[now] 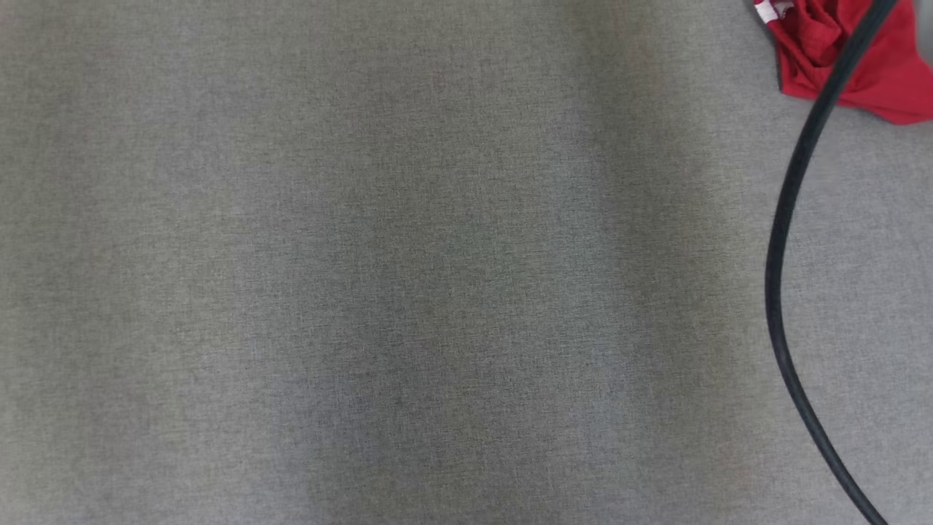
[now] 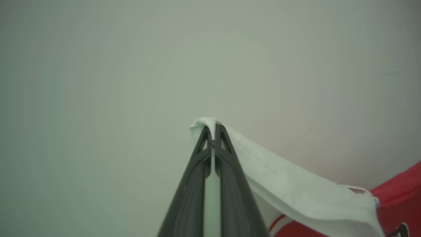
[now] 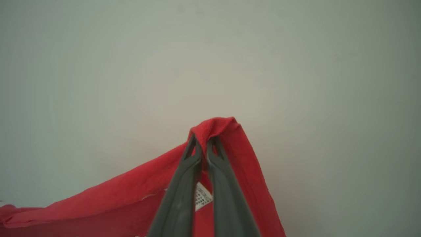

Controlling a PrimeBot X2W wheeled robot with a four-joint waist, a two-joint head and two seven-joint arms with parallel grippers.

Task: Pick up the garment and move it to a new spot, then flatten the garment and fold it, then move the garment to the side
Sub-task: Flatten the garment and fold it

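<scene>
I count one red cloth garment with white trim [image 1: 889,80], one black cable [image 1: 774,277], one grey woven desk [image 1: 364,292], and my two claws: left claw [image 2: 213,126], right claw [image 3: 203,138], two dark fingers [image 2: 194,184] each.

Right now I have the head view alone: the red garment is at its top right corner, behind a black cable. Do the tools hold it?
Observer: Yes. The left tool is shut on the white edge of the red garment.
Operator: And the right tool?
Observer: The right tool is shut on a red fold of the garment.
Operator: Is any label to see?
Observer: A white printed label shows between the right tool's fingers.
</scene>
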